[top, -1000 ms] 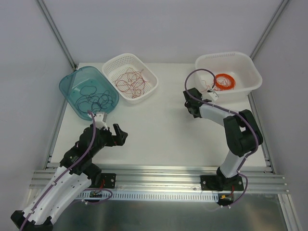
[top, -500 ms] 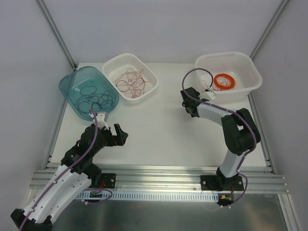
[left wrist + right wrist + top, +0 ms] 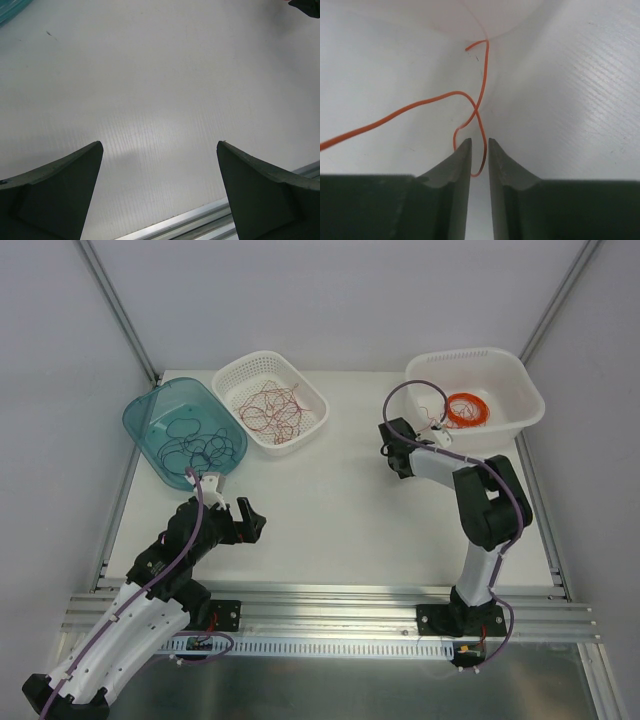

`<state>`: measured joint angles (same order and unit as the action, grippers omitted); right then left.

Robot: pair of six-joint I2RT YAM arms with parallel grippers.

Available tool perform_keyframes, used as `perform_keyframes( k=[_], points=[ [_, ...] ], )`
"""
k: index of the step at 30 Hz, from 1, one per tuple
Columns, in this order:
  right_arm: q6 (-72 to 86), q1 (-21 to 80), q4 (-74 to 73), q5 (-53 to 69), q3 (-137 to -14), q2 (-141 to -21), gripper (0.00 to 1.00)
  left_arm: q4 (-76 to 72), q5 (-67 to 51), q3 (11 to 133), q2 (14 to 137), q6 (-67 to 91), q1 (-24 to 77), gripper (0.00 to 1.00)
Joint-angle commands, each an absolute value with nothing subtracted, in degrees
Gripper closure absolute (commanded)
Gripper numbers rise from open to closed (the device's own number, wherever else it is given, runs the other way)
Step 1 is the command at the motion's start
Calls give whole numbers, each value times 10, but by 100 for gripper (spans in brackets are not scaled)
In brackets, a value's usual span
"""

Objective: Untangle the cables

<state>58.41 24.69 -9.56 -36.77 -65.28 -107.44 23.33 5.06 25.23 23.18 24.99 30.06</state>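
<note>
A thin orange-red wire [image 3: 420, 105] runs in from the left, crosses itself and hangs as a small loop in the narrow gap between my right gripper's [image 3: 479, 142] jaws. The jaws stand slightly apart and do not pinch it. In the top view the right gripper [image 3: 390, 440] sits by the left wall of the white bin [image 3: 520, 370], where a strand [image 3: 432, 423] trails over the rim. Red wires [image 3: 272, 408] lie in the white basket [image 3: 240, 365]. Dark wires [image 3: 195, 440] lie in the teal bin [image 3: 140, 415]. My left gripper [image 3: 250, 520] [image 3: 160, 145] is wide open and empty over bare table.
A thick bright orange coil ring [image 3: 467, 410] lies inside the white bin. Metal rails [image 3: 330, 605] run along the table's near edge, also showing in the left wrist view [image 3: 200, 220]. Slanted frame posts stand at the back corners.
The right arm's elbow has swung left and its gripper has shifted slightly towards the back. The left gripper moved slightly at first, then stayed still.
</note>
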Motion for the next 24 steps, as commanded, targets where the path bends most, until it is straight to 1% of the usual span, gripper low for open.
perform_keyframes(
  k=[1,3,5,8,12,17,21,24],
  points=[
    [588,245,-110,-382,-667,-1053,80,230,51,255,229,241,306,1],
    [579,246,-109,-379,-662,-1043,85,230,49,255,229,241,307,1],
    [572,245,-107,-377,-651,-1028,92,230,47,256,228,241,307,1],
    [560,246,-105,-369,-637,-1003,99,230,46,256,228,241,307,1],
    [546,250,-116,-360,-633,-957,99,230,43,257,228,241,307,1],
    [473,249,-146,-338,-656,-886,99,229,47,256,224,241,306,1],
    [397,226,-167,-317,-723,-831,99,230,51,256,221,241,307,1],
    [339,200,-173,-286,-768,-824,99,230,54,256,221,240,307,1]
  ],
)
